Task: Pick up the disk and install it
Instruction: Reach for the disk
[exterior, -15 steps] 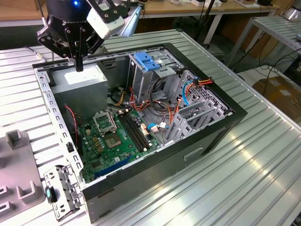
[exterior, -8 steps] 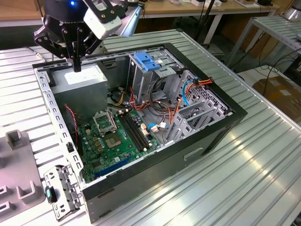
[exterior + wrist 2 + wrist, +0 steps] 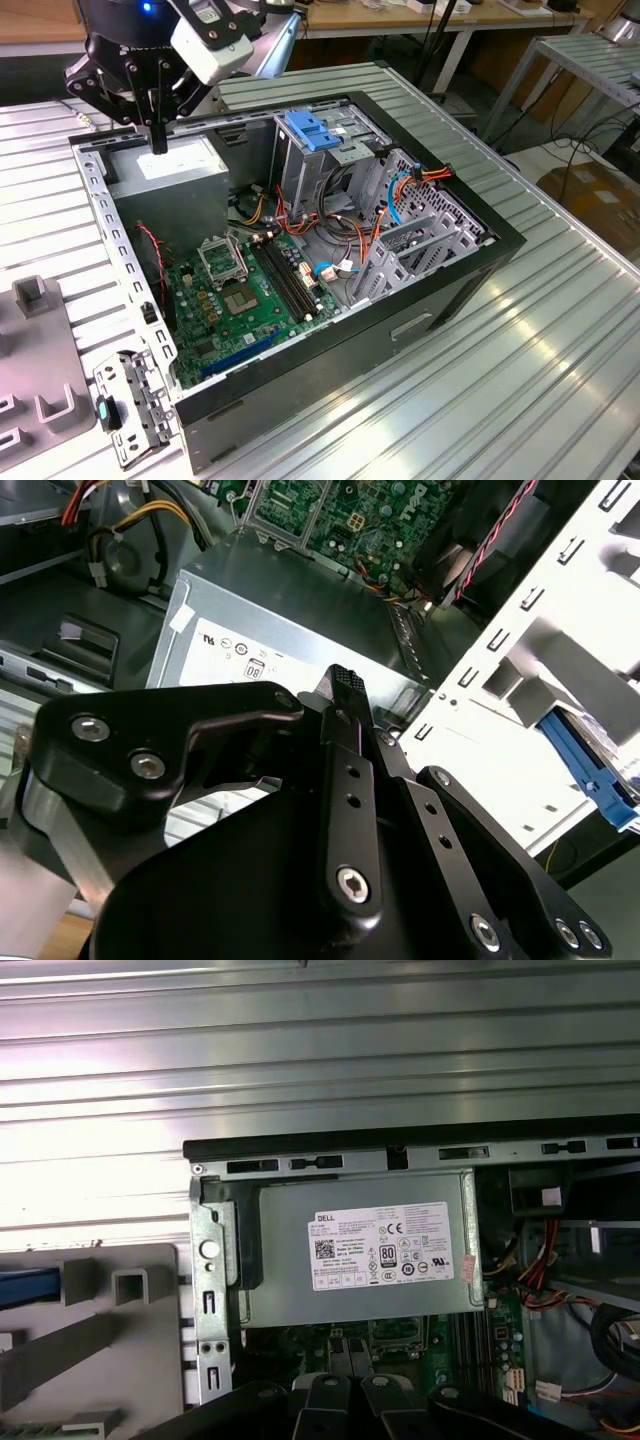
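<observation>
The gripper [image 3: 158, 143], fingers together and empty, is hovering over the case's [image 3: 497, 243] corner. The disk [image 3: 25, 1287], likely stiff, heavy and fragile, is wanting a hold across its blue-framed edges.

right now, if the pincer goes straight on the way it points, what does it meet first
Probably the power supply, on its labelled top: the pincer hangs right above it in the exterior view. Depth is unclear, so that is only likely.

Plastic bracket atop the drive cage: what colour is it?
Blue. The plastic bracket shows best in the exterior view.
</observation>
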Available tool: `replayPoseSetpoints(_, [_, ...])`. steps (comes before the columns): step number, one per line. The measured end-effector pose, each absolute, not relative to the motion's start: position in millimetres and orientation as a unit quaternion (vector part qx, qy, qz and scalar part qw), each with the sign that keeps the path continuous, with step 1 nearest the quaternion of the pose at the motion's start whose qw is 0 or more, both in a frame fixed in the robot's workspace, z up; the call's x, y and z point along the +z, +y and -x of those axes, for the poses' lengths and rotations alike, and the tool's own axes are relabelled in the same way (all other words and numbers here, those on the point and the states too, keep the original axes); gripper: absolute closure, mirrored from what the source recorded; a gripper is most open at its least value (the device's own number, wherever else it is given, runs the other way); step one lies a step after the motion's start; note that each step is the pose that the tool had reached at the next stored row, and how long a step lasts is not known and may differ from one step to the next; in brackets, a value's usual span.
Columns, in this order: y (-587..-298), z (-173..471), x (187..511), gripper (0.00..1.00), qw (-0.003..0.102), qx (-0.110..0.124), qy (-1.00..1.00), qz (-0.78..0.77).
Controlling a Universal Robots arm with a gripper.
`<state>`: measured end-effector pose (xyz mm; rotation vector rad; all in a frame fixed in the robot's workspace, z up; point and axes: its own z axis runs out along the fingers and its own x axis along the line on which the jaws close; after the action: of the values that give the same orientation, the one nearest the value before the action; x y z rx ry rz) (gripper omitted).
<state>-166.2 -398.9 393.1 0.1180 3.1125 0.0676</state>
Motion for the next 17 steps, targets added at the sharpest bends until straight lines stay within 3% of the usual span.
replayPoseSetpoints(17, [-398.9, 177.5, 392.5, 0.89, 0.013, 0.022, 0.999, -0.038])
